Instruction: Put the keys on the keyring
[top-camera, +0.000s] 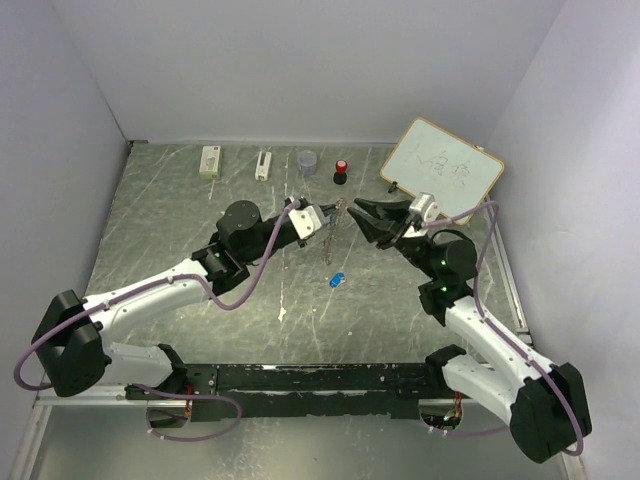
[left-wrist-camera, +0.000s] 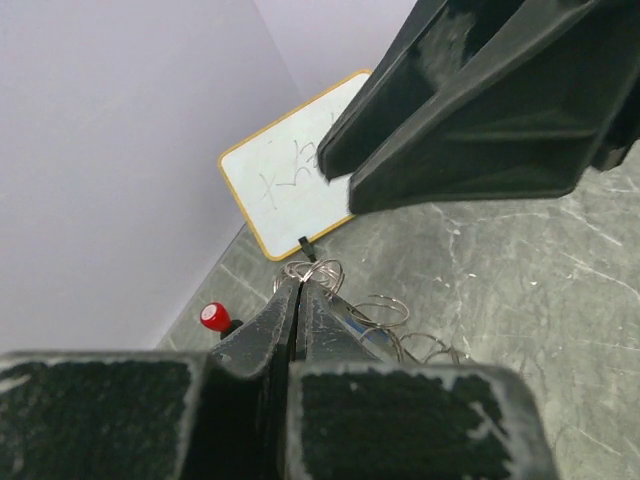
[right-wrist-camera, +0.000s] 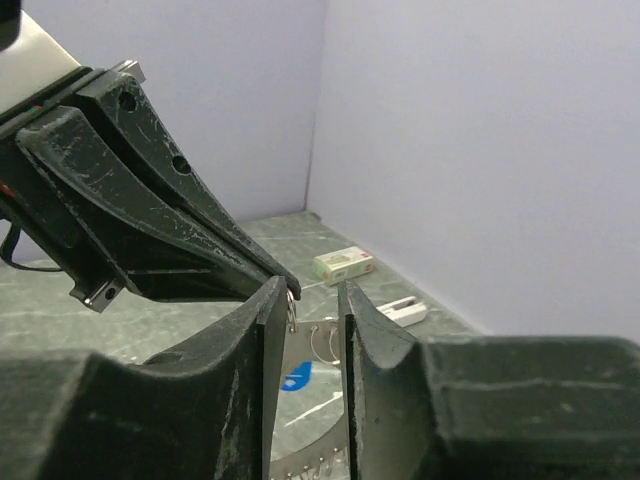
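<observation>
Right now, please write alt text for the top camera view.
Over a grey table, the left end effector is shut on the keyring, with the right end effector open beside it. A blue key lies on the table nearby.

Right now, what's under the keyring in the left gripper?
One blue key on the table beneath the keyring, pinched by the left gripper. Second key visible at the keyring.

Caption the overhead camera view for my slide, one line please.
Left gripper pinches the keyring, right gripper open beside it, one blue key lying on the table nearby.
</observation>
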